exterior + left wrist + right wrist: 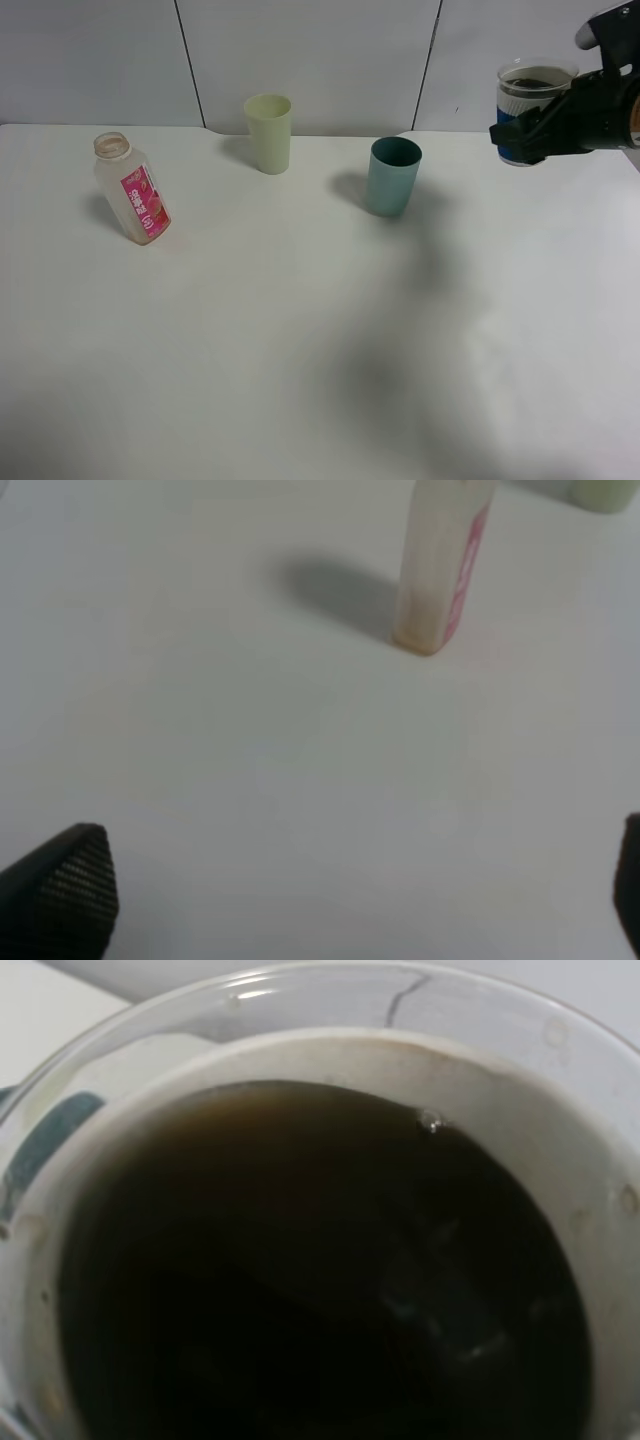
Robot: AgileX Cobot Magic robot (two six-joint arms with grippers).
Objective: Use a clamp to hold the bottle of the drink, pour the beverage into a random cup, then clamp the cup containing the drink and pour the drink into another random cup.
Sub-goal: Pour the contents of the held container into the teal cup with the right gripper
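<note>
My right gripper (518, 135) is shut on a clear cup (530, 95) with a blue band, held in the air at the far right. The right wrist view shows it filled with dark drink (320, 1260). An uncapped plastic bottle (133, 190) with a pink label stands at the left and looks empty; it also shows in the left wrist view (440, 570). A pale green cup (269, 132) stands at the back, and a teal cup (392, 176) stands to its right, left of and below the held cup. My left gripper (350, 890) is open and empty, some way from the bottle; the exterior view does not show it.
The white table (300, 350) runs to a white panelled wall (330, 50) at the back. The pale green cup's edge (605, 492) shows beyond the bottle in the left wrist view.
</note>
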